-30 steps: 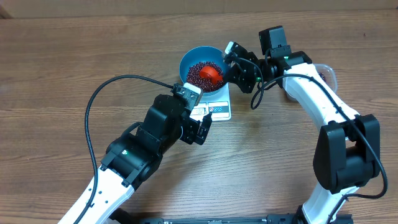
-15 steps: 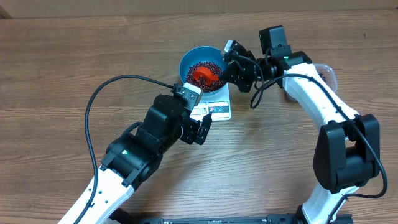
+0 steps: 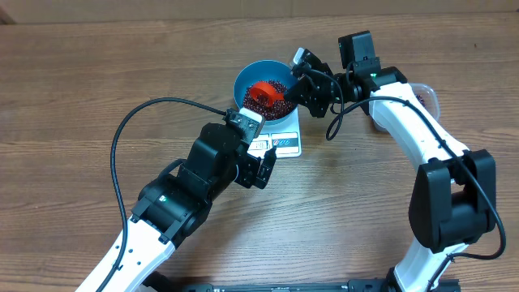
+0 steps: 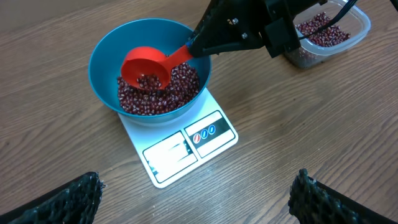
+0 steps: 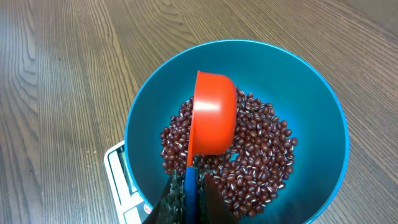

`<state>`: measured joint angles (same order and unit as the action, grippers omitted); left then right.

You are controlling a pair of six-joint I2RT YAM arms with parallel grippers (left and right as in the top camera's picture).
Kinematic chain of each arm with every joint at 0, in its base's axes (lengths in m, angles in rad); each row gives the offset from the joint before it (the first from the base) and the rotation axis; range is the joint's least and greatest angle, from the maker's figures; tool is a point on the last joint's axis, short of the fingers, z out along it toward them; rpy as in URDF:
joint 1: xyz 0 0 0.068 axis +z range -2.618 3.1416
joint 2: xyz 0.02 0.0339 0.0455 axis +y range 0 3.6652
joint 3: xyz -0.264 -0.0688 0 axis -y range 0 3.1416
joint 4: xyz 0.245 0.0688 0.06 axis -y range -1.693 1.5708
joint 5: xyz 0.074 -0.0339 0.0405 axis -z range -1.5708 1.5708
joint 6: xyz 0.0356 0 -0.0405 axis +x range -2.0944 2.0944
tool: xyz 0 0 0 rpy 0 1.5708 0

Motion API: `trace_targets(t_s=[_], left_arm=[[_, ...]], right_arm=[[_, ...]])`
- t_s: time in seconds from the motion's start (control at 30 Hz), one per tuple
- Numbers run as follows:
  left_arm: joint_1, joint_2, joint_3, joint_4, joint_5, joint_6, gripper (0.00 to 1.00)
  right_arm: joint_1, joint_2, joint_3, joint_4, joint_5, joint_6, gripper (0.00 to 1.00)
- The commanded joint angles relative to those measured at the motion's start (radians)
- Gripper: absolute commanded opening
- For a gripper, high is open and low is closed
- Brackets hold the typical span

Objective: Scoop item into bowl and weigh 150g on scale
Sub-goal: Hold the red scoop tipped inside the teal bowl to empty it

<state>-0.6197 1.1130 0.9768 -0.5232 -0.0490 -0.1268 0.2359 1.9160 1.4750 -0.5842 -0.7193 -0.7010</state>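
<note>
Right gripper (image 5: 191,186) clenched on the handle of a red scoop (image 4: 146,68), reaching in from upper right of the left wrist view. Scoop cup inside the bowl (image 4: 99,56), tipped on its side over the beans (image 4: 180,87), mouth facing lower left, a few beans in the cup. Cannot tell whether the cup touches the heap.

Bowl seated on the scale (image 4: 180,149), upper centre in the overhead view, covering the far part of the platform. Display and buttons exposed along the near edge. Readout not legible.

Beans spread over the bowl bottom, well short of the rim, more on the right side in the left wrist view.

Left gripper (image 4: 198,179) released, jaws spread wide at both lower corners of its own view, nothing between them, hanging above the table (image 4: 311,124) just short of the scale's near edge.

Clear plastic tub (image 4: 323,31) at upper right, apart from the scale, partly behind the right arm, more beans inside.
</note>
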Motion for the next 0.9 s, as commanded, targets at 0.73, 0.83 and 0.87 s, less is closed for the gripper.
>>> trace_targets(t_s=[0.73,0.83,0.87], left_arm=[[0.004,-0.002,-0.006,-0.008,-0.002,0.007,0.99],[0.004,-0.002,-0.006,-0.015,-0.002,0.008,0.99],[0.004,-0.002,-0.006,-0.014,-0.002,0.008,0.99]], right_arm=[[-0.022,-0.091,0.026,0.063,0.015,0.046,0.04],[-0.023,-0.091,0.026,0.045,0.015,0.050,0.04],[-0.023,-0.091,0.026,0.041,0.015,0.050,0.04]])
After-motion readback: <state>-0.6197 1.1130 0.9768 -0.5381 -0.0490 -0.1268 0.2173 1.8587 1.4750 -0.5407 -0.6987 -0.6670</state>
